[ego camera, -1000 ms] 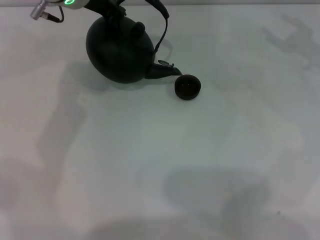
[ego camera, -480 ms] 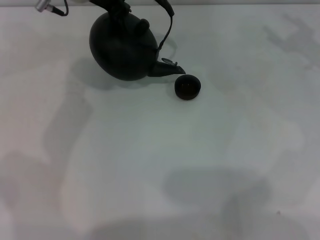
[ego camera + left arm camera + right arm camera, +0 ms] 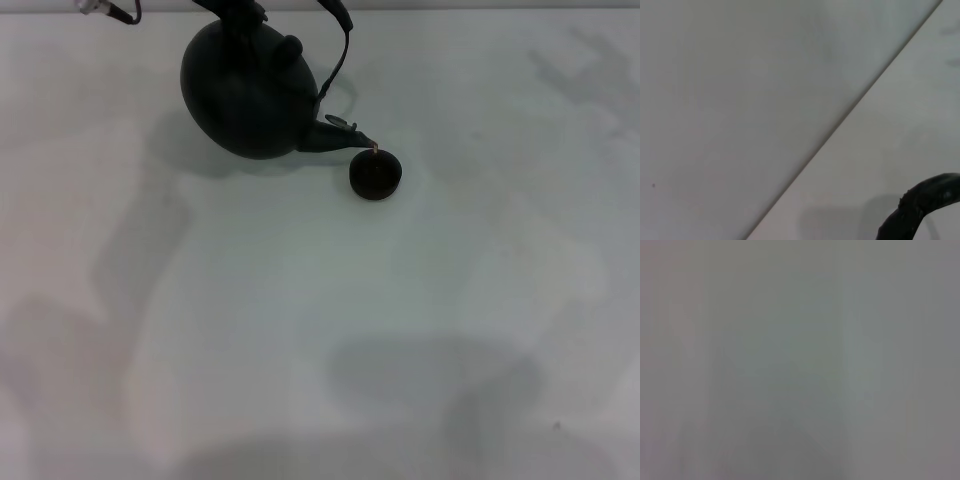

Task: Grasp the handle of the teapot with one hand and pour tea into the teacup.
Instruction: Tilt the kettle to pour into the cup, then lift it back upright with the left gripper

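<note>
The teapot (image 3: 250, 95) is tipped, its spout over the teacup (image 3: 375, 175), so pouring looks underway; setting down remains. The left gripper is closed on the handle (image 3: 335, 50).

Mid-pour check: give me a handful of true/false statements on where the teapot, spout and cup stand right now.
1. The teapot is tipped with its spout pointing toward the teacup. True.
2. The teacup lies on its side. False: it stands upright on the table, mouth up.
3. A thin pale stream shows between the spout tip and the cup's rim. True.
4. The teacup sits on the robot's left of the teapot. False: it is on the teapot's right, nearer the robot.
5. The right gripper holds the handle. False: the right gripper is not in view; the handle runs up out of the head view.
</note>
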`<state>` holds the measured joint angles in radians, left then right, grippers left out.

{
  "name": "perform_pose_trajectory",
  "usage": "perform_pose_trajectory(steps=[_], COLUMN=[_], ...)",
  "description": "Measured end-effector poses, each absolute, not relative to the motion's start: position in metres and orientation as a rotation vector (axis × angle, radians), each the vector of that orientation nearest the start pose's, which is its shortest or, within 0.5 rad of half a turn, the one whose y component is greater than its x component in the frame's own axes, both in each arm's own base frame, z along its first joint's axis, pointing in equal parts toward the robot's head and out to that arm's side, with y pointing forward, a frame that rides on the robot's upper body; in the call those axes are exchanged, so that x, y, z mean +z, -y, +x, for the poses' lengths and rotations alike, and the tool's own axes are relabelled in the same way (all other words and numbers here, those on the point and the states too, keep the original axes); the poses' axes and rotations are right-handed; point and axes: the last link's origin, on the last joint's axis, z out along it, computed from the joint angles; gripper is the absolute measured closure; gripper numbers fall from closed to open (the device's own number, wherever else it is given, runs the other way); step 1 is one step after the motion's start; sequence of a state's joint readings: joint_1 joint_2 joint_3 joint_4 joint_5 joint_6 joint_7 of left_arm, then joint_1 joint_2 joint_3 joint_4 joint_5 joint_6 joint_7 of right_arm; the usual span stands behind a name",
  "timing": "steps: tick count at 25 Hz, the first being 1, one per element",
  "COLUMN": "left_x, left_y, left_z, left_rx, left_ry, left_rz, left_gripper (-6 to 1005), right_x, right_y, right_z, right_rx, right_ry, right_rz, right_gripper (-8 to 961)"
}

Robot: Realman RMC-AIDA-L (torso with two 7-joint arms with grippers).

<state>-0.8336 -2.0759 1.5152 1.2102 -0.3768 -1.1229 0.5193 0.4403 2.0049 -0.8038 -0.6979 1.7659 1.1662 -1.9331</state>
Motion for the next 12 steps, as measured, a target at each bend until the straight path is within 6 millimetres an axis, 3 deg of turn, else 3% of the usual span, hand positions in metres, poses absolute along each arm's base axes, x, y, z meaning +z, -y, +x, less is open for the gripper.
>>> perform_pose_trajectory(steps=[12], left_x=[-0.0199], left_y=[-0.4315], left_z=[-0.0988], left_rx=[0.393], left_ry=[0.408], left_rz=[-2.400], left_gripper=[840], right_x=[0.0894], right_y=[-0.3848], right_z=[0.2825], right_rx=[0.830], right_ry=[-0.500], right_rz=[-2.050], right_gripper=[134])
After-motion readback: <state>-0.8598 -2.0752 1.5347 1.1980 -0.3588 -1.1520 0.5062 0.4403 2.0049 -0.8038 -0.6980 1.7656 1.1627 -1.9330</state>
